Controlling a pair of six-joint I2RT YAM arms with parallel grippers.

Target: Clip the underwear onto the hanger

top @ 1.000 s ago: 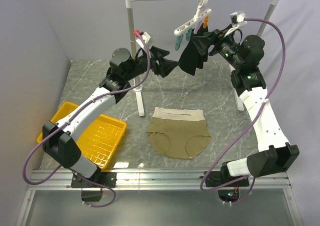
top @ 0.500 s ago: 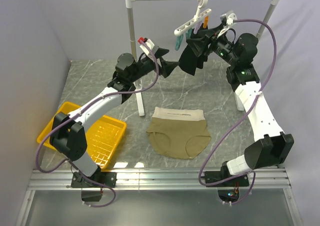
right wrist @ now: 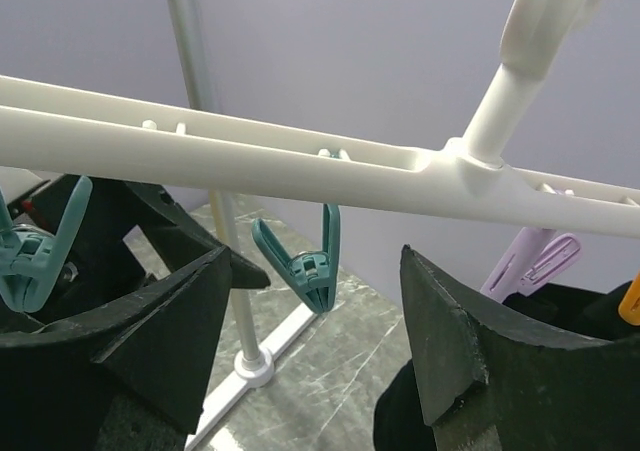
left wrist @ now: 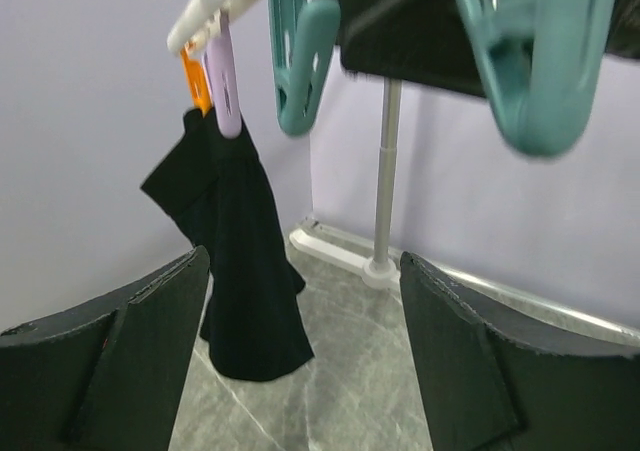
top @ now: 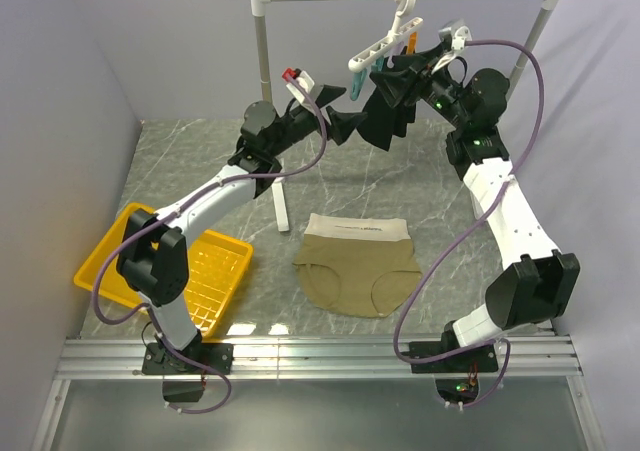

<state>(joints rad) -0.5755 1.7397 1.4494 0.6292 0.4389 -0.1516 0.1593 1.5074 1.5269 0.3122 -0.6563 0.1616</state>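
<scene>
My left tool (top: 343, 124) is up in the air. Its two fingers are spread wide, with nothing between them. My right tool (top: 398, 76) is up high too, spread wide and holding nothing.

The white plastic hanger with the slanted bar (right wrist: 250, 161) runs just above my right tool's fingers. A small teal clip (right wrist: 303, 261) hangs from it, right in front of that tool. From my left tool, the hanger is up ahead. A black cloth (left wrist: 245, 271) hangs there from a purple clip (left wrist: 226, 81).

The soft tan underwear with the cream band (top: 358, 263) is far below both tools. It lies flat on the grey marbled surface (top: 440, 181), and neither tool touches it.

I think it is light and floppy. It will not break, but it will bend and droop when I lift it. I think the best place to pinch is the cream band at the top, close to one corner. That edge looks thicker, so it should not slip out. Then the band can go up into a free teal clip.
</scene>
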